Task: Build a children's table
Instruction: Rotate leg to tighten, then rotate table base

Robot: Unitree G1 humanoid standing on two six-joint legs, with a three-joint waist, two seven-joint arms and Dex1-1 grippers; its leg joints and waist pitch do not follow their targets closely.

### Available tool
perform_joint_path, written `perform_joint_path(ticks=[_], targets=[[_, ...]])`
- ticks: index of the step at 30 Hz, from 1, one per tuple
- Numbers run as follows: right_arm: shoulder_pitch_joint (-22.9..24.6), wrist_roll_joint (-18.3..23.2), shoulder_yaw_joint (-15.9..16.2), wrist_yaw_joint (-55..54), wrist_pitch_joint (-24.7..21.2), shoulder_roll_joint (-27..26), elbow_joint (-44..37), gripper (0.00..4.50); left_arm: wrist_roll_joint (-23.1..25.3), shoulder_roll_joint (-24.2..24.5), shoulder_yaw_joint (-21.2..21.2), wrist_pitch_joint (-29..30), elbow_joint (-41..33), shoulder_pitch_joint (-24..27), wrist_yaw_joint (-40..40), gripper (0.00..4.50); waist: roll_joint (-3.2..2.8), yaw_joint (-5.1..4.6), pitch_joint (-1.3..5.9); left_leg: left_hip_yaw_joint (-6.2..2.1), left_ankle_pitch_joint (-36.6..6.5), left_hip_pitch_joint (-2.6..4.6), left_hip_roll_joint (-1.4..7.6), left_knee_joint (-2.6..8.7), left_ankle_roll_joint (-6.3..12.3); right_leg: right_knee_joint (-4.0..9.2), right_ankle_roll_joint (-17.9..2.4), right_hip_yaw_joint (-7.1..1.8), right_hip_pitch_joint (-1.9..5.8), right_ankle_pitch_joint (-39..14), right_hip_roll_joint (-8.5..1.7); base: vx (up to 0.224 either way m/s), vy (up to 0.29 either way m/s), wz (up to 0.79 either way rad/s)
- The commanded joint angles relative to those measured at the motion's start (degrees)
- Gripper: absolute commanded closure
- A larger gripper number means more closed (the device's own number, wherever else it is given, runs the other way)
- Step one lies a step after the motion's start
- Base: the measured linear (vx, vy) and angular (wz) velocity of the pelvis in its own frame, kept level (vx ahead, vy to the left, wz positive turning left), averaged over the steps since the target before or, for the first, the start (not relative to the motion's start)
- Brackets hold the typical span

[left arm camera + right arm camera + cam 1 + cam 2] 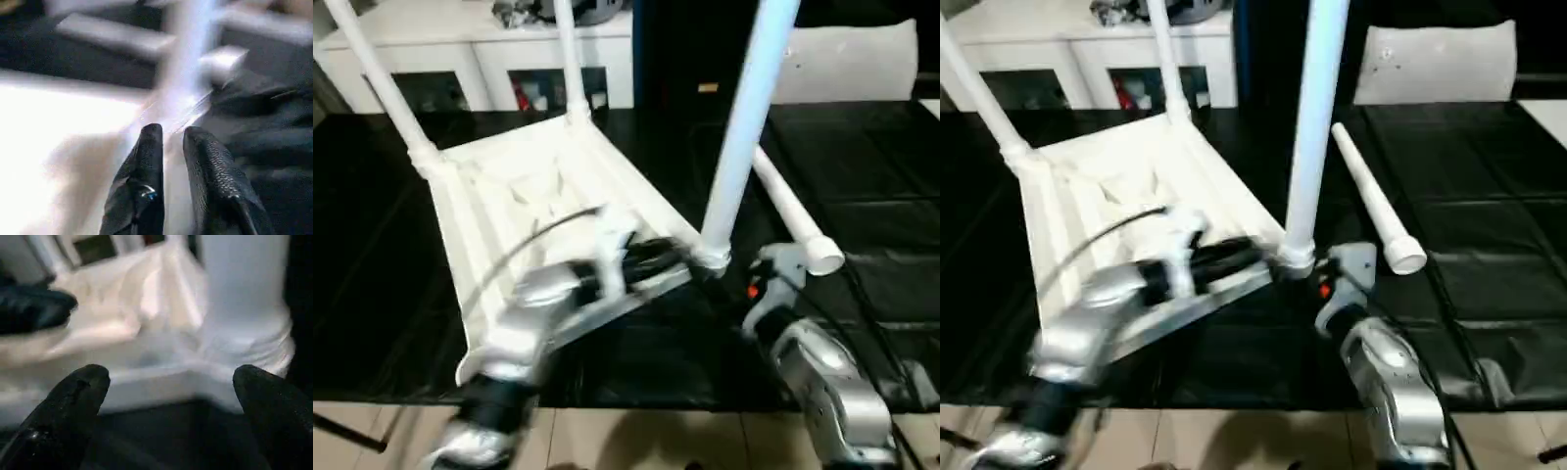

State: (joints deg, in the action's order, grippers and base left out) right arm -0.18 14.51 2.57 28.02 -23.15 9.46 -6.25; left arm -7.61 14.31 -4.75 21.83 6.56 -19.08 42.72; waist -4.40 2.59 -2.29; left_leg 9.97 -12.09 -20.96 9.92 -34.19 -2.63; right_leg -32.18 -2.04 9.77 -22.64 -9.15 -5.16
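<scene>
Tabletop (524,211): one, white, upside down on the black work table (881,211), ribbed underside up, near edge close to the table's near side.
Legs, total: four counted.
Legs standing: three, upright in corner sockets. One at far left (382,83), one at far right (568,59), one at near right (744,127), the tallest in view.
Leg loose: one (793,220), lying on the black cover just right of the near-right leg, wide open end toward the near side.
Fourth socket: near-left corner, hidden behind the left forearm, cannot tell its state.
Left gripper (168,134): reaches over the tabletop's near edge toward the base of the near-right leg; fingers close together with a thin gap, nothing seen clamped between them.
Right gripper (171,377): fingers spread wide, facing the near-right corner socket and leg base, one finger (73,396) to each side, not touching.
Cabinet (480,49): one, white, beyond the far edge.
Chair back: one, white, far right.
</scene>
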Motion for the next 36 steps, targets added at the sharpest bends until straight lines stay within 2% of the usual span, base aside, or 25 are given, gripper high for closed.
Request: perform_joint_path(ticks=[1,2,5,6,7,9,10,13,15,21,22,23,24,26,28,29,30,31,32,33,34,35,36], targets=[[0.3,-0.6,2.9,2.1,-1.8,1.0,-2.3,0.0,3.1,4.1,4.3,1.9,-1.9,-0.1,-3.3,3.6,0.95,0.14,2.98,-1.98,-12.0,0.13,3.36,4.32,3.59,5.16,0.7,-3.87,3.19,-25.0,-4.46,0.0,0.0,0.0],[0.2,-0.2,3.5,2.0,-3.4,1.2,-2.9,0.0,4.9,7.7,6.7,3.2,-2.3,-0.2,-5.4,3.6,0.7,0.02,2.99,-2.02,-12.2,0.33,3.41,4.35,3.71,5.06,0.3,-3.84,2.98,-24.0,-4.29,0.0,0.0,0.0],[-0.8,-1.3,3.6,1.0,-4.0,1.2,-1.9,0.0,6.9,11.3,8.8,4.5,-1.7,-0.6,-7.3,3.6,0.25,-0.11,3.08,-2.17,-11.6,0.57,3.63,4.32,3.52,4.52,-2.0,-4.11,2.86,-20.1,-4.44,0.0,0.0,0.0],[-1.4,-1.5,3.8,0.7,-4.7,1.5,-1.5,0.0,8.1,12.9,9.6,5.4,-1.3,-0.8,-8.9,3.87,0.26,-0.01,3.15,-2.18,-11.6,0.78,3.82,4.37,3.33,4.24,-2.8,-4.26,2.74,-18.6,-4.31,0.0,0.0,0.0],[-1.4,-1.5,3.8,0.7,-4.7,1.5,-1.5,0.0,8.1,12.9,9.6,5.4,-1.3,-0.8,-8.9,3.87,0.29,0.08,3.15,-2.13,-11.5,0.82,3.78,4.34,3.33,4.12,-3.2,-4.37,2.7,-18.2,-4.37,0.0,0.0,0.0],[-3.9,-2.0,4.1,-1.2,-7.4,0.9,0.9,0.0,9.5,16.8,11.7,8.7,-0.8,-1.1,-12.1,4.02,0.15,0.49,3.31,-2.24,-10.3,0.56,3.78,4.4,3.08,3.48,-4.6,-4.61,2.99,-15.8,-4.51,0.0,0.0,0.0],[-4.7,-2.5,4.6,-1.6,-8.3,0.9,1.7,0.0,9.8,17.7,11.4,9.0,-0.5,-1.1,-12.2,4.02,0.14,0.51,3.35,-2.21,-10.0,0.54,3.76,4.37,3.06,3.38,-4.8,-4.65,2.99,-15.1,-4.51,0.0,0.0,0.0],[-6.3,-3.4,5.4,-2.2,-9.7,0.8,3.4,0.0,10.0,18.3,10.5,8.9,0.3,-1.1,-11.4,4.41,0.24,0.85,3.38,-2.06,-9.1,0.5,3.59,4.19,3.02,3.26,-5.8,-4.78,3.02,-14.5,-4.73,0.0,0.0,0.0],[-7.6,-3.7,5.4,-3.0,-10.1,0.3,4.7,0.0,10.6,18.3,9.2,9.1,1.2,-1.4,-10.8,4.42,0.24,1.17,3.41,-1.99,-9.0,0.48,3.61,4.11,2.74,3.29,-5.7,-4.83,3.03,-14.7,-4.87,0.0,0.0,0.0],[-10.6,-4.8,5.6,-4.5,-11.5,0.0,7.9,0.0,14.7,20.4,4.2,11.0,3.4,-0.8,-11.6,4.46,0.08,0.85,3.31,-2.13,-11.7,0.51,3.46,4.19,1.68,3.52,-4.7,-4.9,3.01,-17.3,-4.83,0.0,0.0,0.0],[-11.4,-4.9,5.6,-4.7,-11.5,-0.2,8.8,0.0,15.2,21.1,2.8,12.5,3.2,-0.2,-10.7,4.46,-0.09,0.84,3.35,-2.17,-11.8,0.55,3.52,4.19,1.6,3.44,-4.7,-4.91,3.02,-17.4,-4.87,0.0,0.0,0.0],[-11.8,-5.0,5.6,-4.8,-11.3,-0.3,9.3,0.0,15.5,21.5,2.0,13.4,3.1,0.1,-10.1,4.46,0.11,0.65,3.28,-2.22,-11.9,0.31,3.44,4.25,1.61,3.39,-4.9,-4.89,3.14,-17.6,-4.82,0.0,0.0,0.0],[-12.5,-5.3,5.7,-5.0,-10.7,-0.6,10.1,0.0,16.0,22.3,0.5,15.1,2.7,0.8,-8.8,4.46,-0.11,0.59,3.17,-2.16,-12.8,0.52,3.4,4.24,1.53,3.68,-4.6,-4.89,2.9,-19.1,-4.78,0.0,0.0,0.0],[-13.3,-5.4,5.5,-5.1,-9.9,-1.0,11.3,0.0,16.1,23.4,-1.3,17.5,1.3,1.9,-6.4,4.46,-0.04,0.47,3.09,-2.11,-13.3,0.6,3.35,4.2,1.4,3.88,-4.3,-4.94,2.82,-20.8,-4.9,0.0,0.0,0.0],[-14.4,-5.6,5.2,-5.6,-8.9,-1.3,13.0,0.0,15.3,24.4,-3.1,20.2,-0.6,2.8,-3.2,4.46,-0.11,0.4,3.04,-2.23,-14.0,0.69,3.51,4.31,1.21,3.92,-4.5,-4.99,2.71,-21.8,-4.97,0.0,0.0,0.0],[-14.4,-5.6,5.2,-5.6,-8.9,-1.3,13.0,0.0,15.3,24.4,-3.1,20.2,-0.6,2.8,-3.2,4.46,-0.08,0.12,2.72,-2.28,-15.4,0.68,3.58,4.52,0.96,4.01,-4.8,-4.98,2.65,-22.6,-4.71,0.0,0.0,0.0],[-14.9,-5.7,4.9,-5.9,-8.5,-1.4,13.8,0.0,14.3,24.4,-3.6,21.1,-1.7,3.2,-1.8,4.46,0.02,0.07,2.62,-2.22,-16.5,0.9,3.44,4.46,0.77,4.19,-4.5,-4.91,2.55,-23.9,-4.71,0.0,0.0,0.0],[-16.2,-5.8,4.4,-6.8,-7.3,-1.7,16.1,0.0,10.9,24.2,-5.1,22.4,-4.9,3.8,2.0,4.46,-0.01,0.0,2.54,-2.28,-17.9,1.07,3.4,4.5,0.46,4.29,-4.6,-4.93,2.59,-25.9,-5.0,0.0,0.0,0.0],[-16.4,-5.9,4.3,-6.9,-7.2,-1.7,16.4,0.0,10.3,24.2,-5.3,22.7,-5.4,3.9,2.6,4.46,0.07,-0.04,2.58,-2.29,-18.7,1.35,3.38,4.42,0.3,4.53,-4.4,-4.96,2.49,-27.4,-5.11,0.0,0.0,0.0],[-16.9,-5.9,4.1,-7.0,-6.9,-1.9,17.2,0.0,8.8,24.0,-5.7,23.4,-6.6,4.2,4.0,4.46,0.16,-0.06,2.51,-2.33,-18.6,1.27,3.33,4.47,0.34,4.58,-4.2,-4.96,2.53,-27.5,-5.02,0.0,0.0,0.0],[-17.5,-5.9,3.9,-7.2,-6.5,-2.0,18.0,0.0,7.3,24.0,-6.6,22.5,-7.9,4.6,6.3,4.46,0.04,-0.16,2.52,-2.34,-18.8,1.3,3.4,4.54,0.23,4.48,-4.3,-5.01,2.49,-27.1,-4.9,0.0,0.0,0.0],[-18.1,-6.1,3.8,-7.3,-6.2,-2.3,18.8,0.0,5.7,24.1,-7.7,20.9,-9.3,5.2,9.3,4.46,0.17,-0.21,2.54,-2.45,-18.6,1.16,3.35,4.57,0.36,4.43,-4.4,-5.02,2.62,-26.7,-5.02,0.0,0.0,0.0],[-18.3,-6.1,3.8,-7.4,-6.1,-2.4,19.1,0.0,5.1,24.0,-8.1,21.1,-9.8,5.4,10.1,4.46,0.24,-0.18,2.65,-2.28,-18.2,1.44,3.34,4.49,0.29,4.32,-4.6,-5.13,2.48,-26.2,-4.92,0.0,0.0,0.0]])
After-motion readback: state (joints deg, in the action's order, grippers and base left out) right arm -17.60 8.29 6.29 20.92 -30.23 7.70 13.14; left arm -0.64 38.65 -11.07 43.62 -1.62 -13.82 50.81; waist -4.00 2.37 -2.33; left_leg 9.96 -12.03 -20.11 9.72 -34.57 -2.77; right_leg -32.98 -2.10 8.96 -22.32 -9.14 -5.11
